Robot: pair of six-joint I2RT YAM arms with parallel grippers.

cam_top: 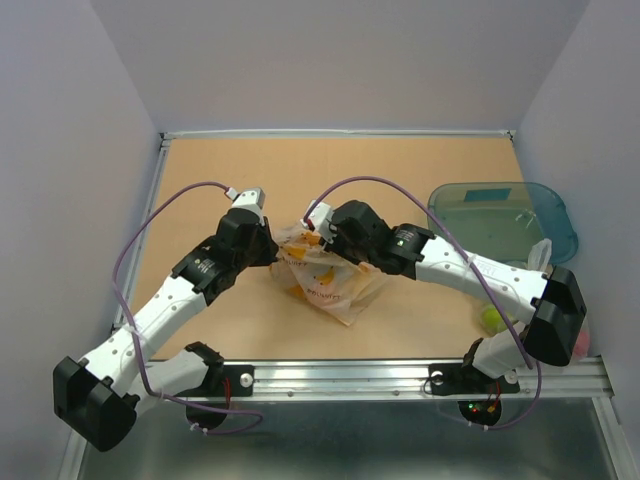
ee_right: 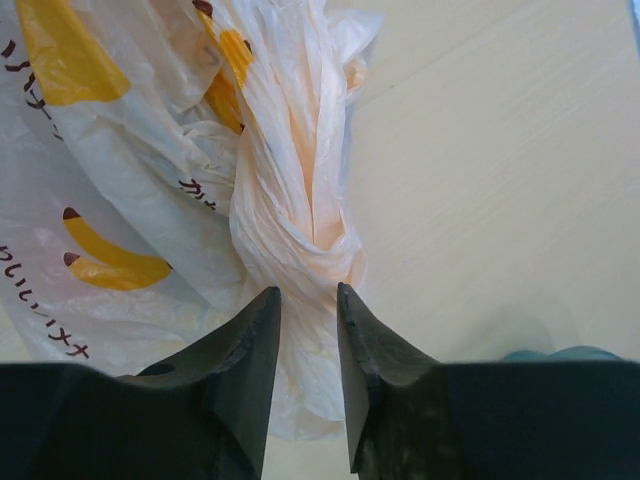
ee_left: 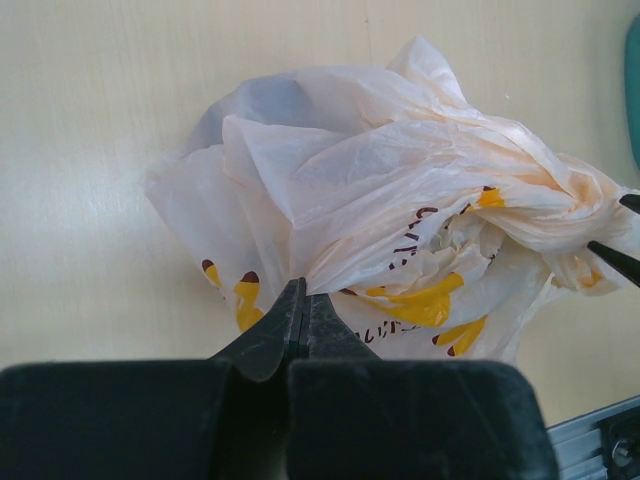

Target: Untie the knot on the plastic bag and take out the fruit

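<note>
Nearest me, the right gripper (ee_right: 308, 288) stands narrowly spread astride the knot (ee_right: 300, 225) at its tips, the left gripper (ee_left: 303, 288) pinches a fold of the plastic bag (ee_left: 340, 170) opposite, and I fear pulling apart would tighten the twist or tear film.

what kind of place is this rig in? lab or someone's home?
Most likely a lab robot cell, not a home: plain lavender walls box in a bare wooden tabletop, with an aluminium rail bolted along its near edge.
</note>
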